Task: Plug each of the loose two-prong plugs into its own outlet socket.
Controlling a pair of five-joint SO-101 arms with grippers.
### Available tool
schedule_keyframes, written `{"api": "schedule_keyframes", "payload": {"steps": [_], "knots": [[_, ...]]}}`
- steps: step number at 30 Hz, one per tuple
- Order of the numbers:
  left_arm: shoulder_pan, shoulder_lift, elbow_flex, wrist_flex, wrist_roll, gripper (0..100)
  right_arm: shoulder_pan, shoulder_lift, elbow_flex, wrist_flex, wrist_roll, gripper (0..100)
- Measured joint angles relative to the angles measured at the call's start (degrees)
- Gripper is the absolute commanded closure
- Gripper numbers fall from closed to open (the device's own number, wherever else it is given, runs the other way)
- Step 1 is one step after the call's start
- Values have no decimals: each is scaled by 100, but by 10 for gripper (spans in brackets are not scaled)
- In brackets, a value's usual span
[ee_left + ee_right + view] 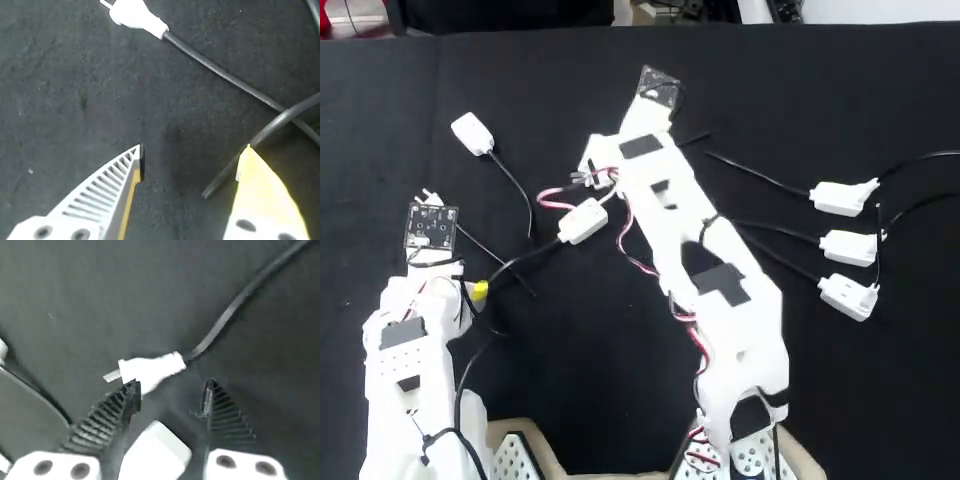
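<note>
- High view: the right arm [710, 270], extended up the middle of the black table [570, 400], is the reference. 3 white outlet sockets [848, 245] lie in a row well to its right, apart from one another, each with black cable attached.
- High view: 1 white block connector [582, 222] lies just beside the right arm's left flank, and its cable trails toward the left arm [410, 350]. Whether it is a plug or a socket cannot be told. A white outlet socket lies farther left of the right arm, well apart from it and empty.
- Left wrist view: the left gripper [192, 150] is spread wide and holds nothing, with 1 grey ribbed finger and 1 yellow finger [257, 195]. A white plug [135, 15] lies on the cloth well ahead of the fingertips. Its black cable [235, 82] crosses a 2nd cable [270, 130] near the yellow finger.
- Right wrist view: the right gripper [172, 390] on the reference arm is also spread apart, with nothing clamped. A two-prong plug [150, 369] lies on the cloth just beyond its dark ribbed fingers [107, 420], prongs free, close by 1 fingertip; contact cannot be told. A pale block [155, 455] sits between the finger bases, and what it is cannot be told.
</note>
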State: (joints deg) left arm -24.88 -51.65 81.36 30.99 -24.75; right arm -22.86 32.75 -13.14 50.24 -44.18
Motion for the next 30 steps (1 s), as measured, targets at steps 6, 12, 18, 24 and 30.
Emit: {"api": "schedule_keyframes", "payload": {"steps": [6, 12, 18, 24, 30], "knots": [[0, -18, 0, -9, 0, 700, 0, 536, -730, -141, -668, 796], [0, -18, 0, -9, 0, 700, 0, 1073, -1284, 193, -1169, 796], [0, -18, 0, -9, 0, 700, -9, 1433, -1916, 800, -1371, 800], [0, -18, 0, -9, 0, 700, -53, 2084, -2593, 976, -1424, 802], [0, -18, 0, -9, 0, 700, -53, 2426, -3367, 1758, -1521, 967]]}}
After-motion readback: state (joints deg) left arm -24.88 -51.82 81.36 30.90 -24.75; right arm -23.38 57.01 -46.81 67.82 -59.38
